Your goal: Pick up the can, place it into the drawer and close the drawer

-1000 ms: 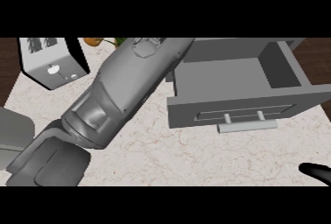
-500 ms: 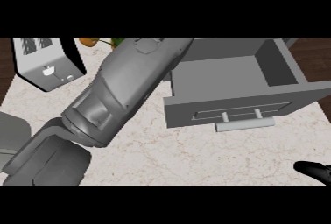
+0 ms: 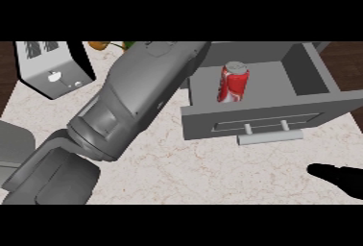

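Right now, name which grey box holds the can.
The open drawer at the right; the red can sits inside it, unlike the toaster at the left.

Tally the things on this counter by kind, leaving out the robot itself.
drawer: 1, open
can: 1, red, inside the drawer
toaster: 1
orange-and-green item: 1, at the far edge, mostly hidden, kind unclear
Total: 4

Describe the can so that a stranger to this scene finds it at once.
Find the open grey drawer at the counter's right side. Inside is the can, red with white markings and a silver top, the only coloured thing there.
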{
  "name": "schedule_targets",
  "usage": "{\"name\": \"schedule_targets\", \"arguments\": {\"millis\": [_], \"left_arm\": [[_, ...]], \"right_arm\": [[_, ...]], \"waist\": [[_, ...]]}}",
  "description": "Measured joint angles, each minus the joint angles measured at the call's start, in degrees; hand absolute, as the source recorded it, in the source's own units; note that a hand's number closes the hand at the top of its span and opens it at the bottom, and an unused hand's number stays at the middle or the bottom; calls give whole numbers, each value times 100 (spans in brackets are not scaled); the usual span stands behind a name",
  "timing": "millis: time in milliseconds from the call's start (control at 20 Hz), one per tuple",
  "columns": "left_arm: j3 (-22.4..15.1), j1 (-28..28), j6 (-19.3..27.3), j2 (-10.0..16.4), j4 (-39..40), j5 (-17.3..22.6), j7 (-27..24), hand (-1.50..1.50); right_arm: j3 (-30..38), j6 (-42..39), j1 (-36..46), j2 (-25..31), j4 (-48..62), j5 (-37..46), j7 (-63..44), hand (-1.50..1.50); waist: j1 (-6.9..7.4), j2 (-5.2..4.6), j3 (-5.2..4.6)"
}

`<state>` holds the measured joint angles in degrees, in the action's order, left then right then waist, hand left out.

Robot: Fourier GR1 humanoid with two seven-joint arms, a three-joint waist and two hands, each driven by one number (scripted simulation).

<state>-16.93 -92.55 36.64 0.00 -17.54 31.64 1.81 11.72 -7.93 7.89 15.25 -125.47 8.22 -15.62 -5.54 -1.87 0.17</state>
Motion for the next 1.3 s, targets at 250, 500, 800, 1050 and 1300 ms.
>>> {"name": "schedule_targets", "arguments": {"millis": [250, 500, 800, 1050, 1300], "left_arm": [[90, -52, -6, 0, 4, 194, -135, -150], [109, -169, 55, 1, 64, 270, -224, -150], [66, -224, -55, 11, 186, 187, -222, -150], [131, -169, -149, 38, 147, 167, -239, -150], [182, -202, -232, 227, 38, 117, -1, -150]], "right_arm": [[-422, 39, 298, 252, 541, 976, 380, -150], [-944, 209, 660, 364, 1245, 1939, 694, -150], [-1506, 627, 1077, 308, 2451, 3024, 1066, -150], [-1799, 1124, 1523, 184, 3642, 3802, 1351, -150], [-1936, 1697, 2161, -137, 4931, 4371, 1500, -150]], "waist": [[136, 3, -4], [251, 27, -5], [422, 61, -7], [527, 89, -9], [639, 116, -11]]}}
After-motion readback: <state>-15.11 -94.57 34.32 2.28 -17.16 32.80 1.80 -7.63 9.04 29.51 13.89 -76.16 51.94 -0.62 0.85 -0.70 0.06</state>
